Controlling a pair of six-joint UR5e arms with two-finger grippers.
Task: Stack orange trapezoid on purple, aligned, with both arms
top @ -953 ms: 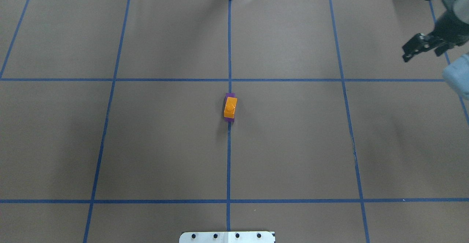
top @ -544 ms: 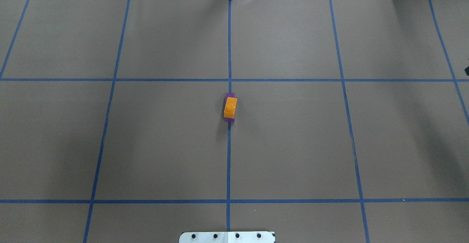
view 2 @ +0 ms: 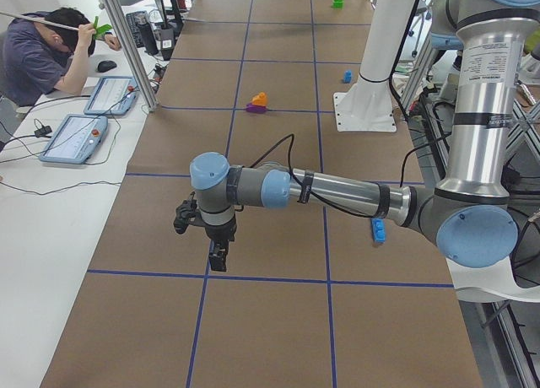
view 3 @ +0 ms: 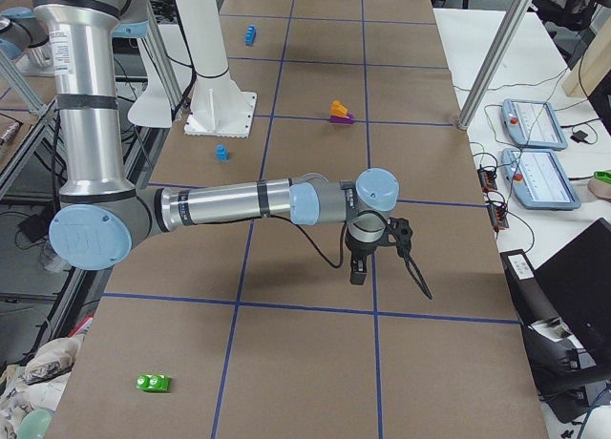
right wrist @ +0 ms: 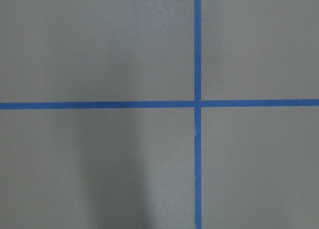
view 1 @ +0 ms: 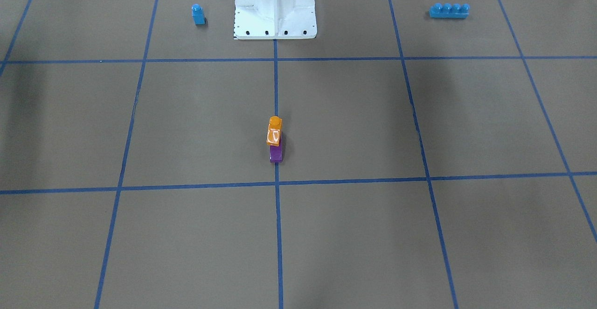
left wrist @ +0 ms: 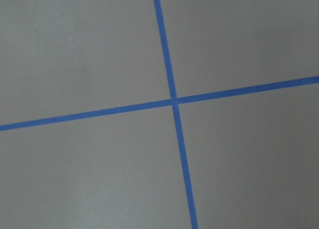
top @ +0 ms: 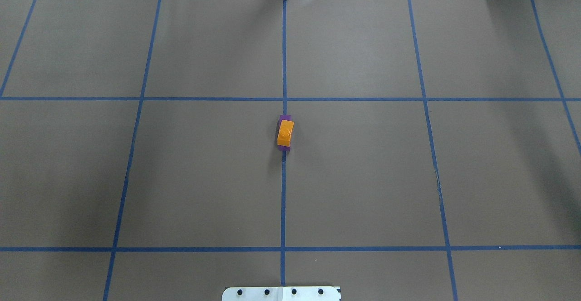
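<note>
The orange trapezoid (top: 285, 132) sits on top of the purple brick (top: 284, 147) at the table's middle, on the centre tape line. In the front-facing view the orange brick (view 1: 274, 132) stands stud up on the purple one (view 1: 276, 154). Purple edges show at both ends of the orange brick. Both grippers are far from the stack and show only in side views. The left gripper (view 2: 218, 257) hangs over the table's left end, the right gripper (view 3: 358, 272) over the right end. I cannot tell whether either is open or shut. The wrist views show only table and tape.
A small blue single-stud brick (view 1: 197, 14) and a long blue four-stud brick (view 1: 449, 10) lie on either side of the white robot base (view 1: 275, 6). A green brick (view 3: 153, 383) lies near the right end. An operator (view 2: 42, 51) sits beside the table.
The right gripper, at the overhead view's right edge a second ago, has moved out of that view. The stacked bricks have not moved.
</note>
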